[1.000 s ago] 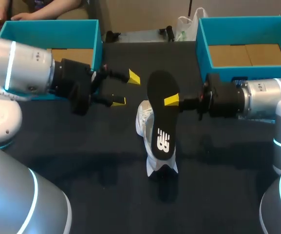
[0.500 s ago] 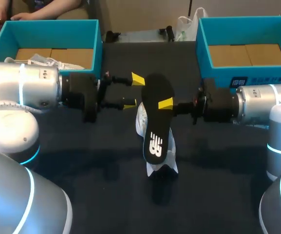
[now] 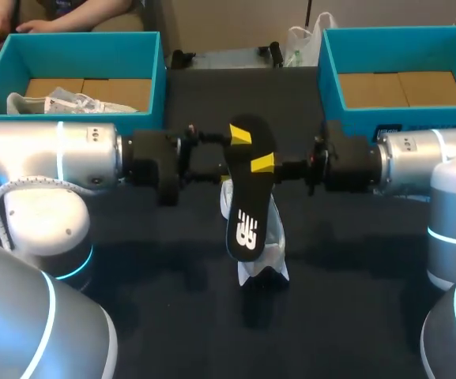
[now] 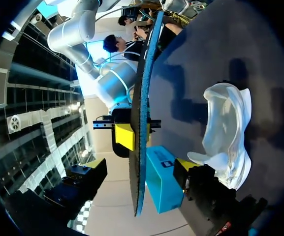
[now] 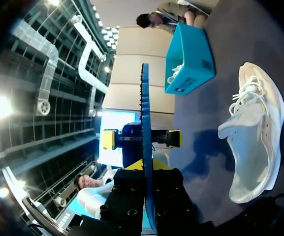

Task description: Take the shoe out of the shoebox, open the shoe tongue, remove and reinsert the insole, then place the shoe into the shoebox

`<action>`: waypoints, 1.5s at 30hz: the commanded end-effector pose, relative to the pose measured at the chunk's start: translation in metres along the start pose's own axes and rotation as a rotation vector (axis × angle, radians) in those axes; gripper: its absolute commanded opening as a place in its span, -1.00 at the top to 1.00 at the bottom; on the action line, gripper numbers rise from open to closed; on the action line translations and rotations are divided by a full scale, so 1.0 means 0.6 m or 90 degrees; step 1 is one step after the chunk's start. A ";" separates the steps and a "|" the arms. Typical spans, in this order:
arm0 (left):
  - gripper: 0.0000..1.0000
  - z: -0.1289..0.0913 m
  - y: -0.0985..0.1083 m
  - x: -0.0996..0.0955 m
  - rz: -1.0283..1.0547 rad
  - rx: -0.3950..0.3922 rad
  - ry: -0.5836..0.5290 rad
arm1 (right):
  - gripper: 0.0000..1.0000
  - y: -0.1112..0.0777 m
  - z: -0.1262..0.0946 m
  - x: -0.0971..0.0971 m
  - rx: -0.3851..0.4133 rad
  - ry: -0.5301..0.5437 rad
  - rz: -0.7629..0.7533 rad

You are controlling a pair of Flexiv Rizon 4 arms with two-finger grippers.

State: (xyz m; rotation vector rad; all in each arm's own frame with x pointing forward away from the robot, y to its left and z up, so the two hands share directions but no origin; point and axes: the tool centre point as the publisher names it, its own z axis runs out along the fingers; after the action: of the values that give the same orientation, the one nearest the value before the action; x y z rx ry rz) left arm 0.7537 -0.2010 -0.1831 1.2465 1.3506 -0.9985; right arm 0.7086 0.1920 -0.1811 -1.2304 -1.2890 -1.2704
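Evidently so the other arm can take it, the right pincer (image 3: 263, 164) is clamped on the black insole (image 3: 247, 193), holding it edgewise above the white shoe (image 3: 272, 246) on the bench (image 3: 354, 264), while the left pincer (image 3: 231, 155) straddles its top, fingers spread and not gripping.

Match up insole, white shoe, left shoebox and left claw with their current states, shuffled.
Things:
1. insole
2. white shoe
3. left shoebox
4. left claw

States:
a. open, one finger on each side of the insole
b. on the table, below the insole
c. held off the table, gripped by the right claw
d. has a second shoe inside

Pairs: 1-c, 2-b, 3-d, 4-a
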 end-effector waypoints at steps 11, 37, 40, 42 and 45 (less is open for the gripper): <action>0.07 0.018 0.002 0.010 -0.023 0.009 -0.037 | 1.00 0.006 0.008 -0.004 -0.004 0.000 0.000; 0.88 0.032 -0.002 0.015 -0.041 0.019 -0.041 | 1.00 0.002 0.008 -0.012 -0.012 0.009 0.002; 1.00 0.033 -0.003 0.018 -0.042 0.022 -0.039 | 1.00 0.002 0.008 -0.014 -0.015 0.009 0.001; 1.00 0.031 -0.002 0.021 -0.071 0.035 -0.044 | 0.99 0.000 0.006 -0.017 -0.024 0.008 0.001; 1.00 0.025 0.000 0.021 -0.066 0.036 -0.041 | -1.00 -0.007 -0.006 -0.018 -0.057 -0.005 -0.001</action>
State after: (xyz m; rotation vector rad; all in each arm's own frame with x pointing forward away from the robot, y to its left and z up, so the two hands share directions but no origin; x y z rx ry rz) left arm 0.7545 -0.2168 -0.1985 1.1827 1.3534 -1.1262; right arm 0.7157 0.1924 -0.1956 -1.2582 -1.2678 -1.3085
